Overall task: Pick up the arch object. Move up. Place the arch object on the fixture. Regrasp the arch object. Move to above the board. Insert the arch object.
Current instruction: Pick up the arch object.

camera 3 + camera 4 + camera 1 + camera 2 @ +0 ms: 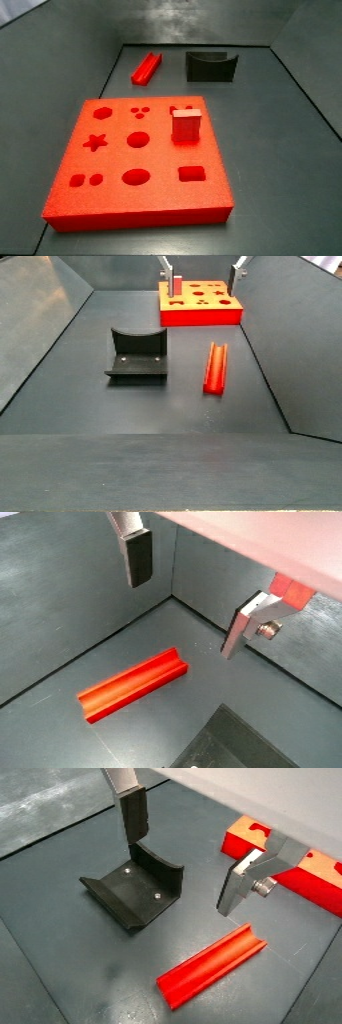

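Clearance is seen between the released, empty claw [185, 863] and the arch object [211, 968], which lies flat on the dark floor below it, just beside the fixture [135, 890]. A groove is seen along the slim red bar. The board [136, 158], perforated with shaped holes, lies well apart.

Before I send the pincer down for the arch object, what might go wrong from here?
1. The pincer is open and above the floor, off to the side of the arch object, so a straight descent would probably miss it.
2. The fixture lies close beside the bar; a finger may clip it.
3. The bar lies flat and slim, so a grasp could slip.
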You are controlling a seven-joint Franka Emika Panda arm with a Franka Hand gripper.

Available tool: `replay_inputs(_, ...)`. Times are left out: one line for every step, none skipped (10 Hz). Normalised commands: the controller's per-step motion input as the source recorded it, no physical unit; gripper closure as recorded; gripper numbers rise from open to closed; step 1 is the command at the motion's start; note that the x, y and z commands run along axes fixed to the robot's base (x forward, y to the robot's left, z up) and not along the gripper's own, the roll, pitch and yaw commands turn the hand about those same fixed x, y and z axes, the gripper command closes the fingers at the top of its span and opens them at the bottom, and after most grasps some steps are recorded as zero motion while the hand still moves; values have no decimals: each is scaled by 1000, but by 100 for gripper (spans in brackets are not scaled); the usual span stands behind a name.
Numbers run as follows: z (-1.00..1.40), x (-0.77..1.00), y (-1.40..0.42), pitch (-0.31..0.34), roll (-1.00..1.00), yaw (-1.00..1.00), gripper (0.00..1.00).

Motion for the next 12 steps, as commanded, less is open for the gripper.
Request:
replay_inputs(-46,3,43,0,0,0,0)
replay_inputs(-329,11,3,0,30,-337,0)
replay_inputs(-423,0,89,0,17,-569,0)
replay_inputs(-423,0,91,0,17,-514,0)
replay_inputs(-449,0,94,0,24,-406,0)
replay_inputs(-569,-171,149,-27,33,-397,0)
replay_inputs(-731,-177,223,-124,0,-317,0)
replay_inputs(-683,-349,206,-241,-43,-306,0)
replay_inputs(-563,-269,200,-296,-99,-223,0)
replay_inputs(-469,-171,186,-333,-147,-163,0)
replay_inputs(-414,-123,171,-354,-176,-126,0)
replay_inputs(-426,-114,166,-350,-186,-86,0)
